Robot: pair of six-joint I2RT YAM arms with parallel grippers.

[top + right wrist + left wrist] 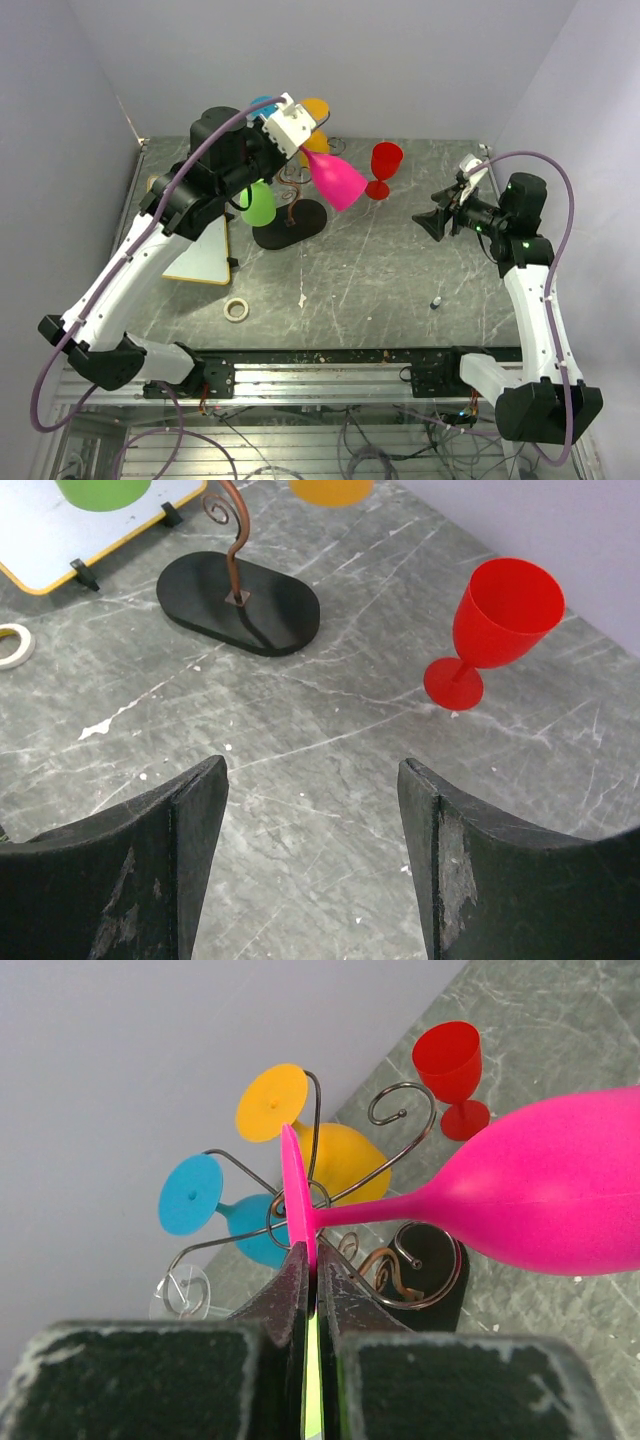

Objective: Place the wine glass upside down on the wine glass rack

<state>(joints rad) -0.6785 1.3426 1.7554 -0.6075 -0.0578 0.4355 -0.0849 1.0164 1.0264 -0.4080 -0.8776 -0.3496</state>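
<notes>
A pink wine glass (335,180) hangs tilted, nearly on its side, above the wine glass rack (290,225), its bowl (540,1190) pointing right. My left gripper (303,148) is shut on the rim of its flat foot (295,1185), seen edge-on between the fingers (285,1280). The rack's bronze scroll arms (400,1110) curl just behind the stem, and its black oval base (240,600) sits on the table. My right gripper (432,222) hovers open over the marble at the right, with nothing between its fingers (200,810).
Orange (330,1155), blue (215,1205), green (258,205) and clear (180,1290) glasses hang on the rack. A red glass (385,168) stands upright right of it. A white yellow-edged board (205,255), a tape roll (236,309) and a small dark object (437,300) lie on the table.
</notes>
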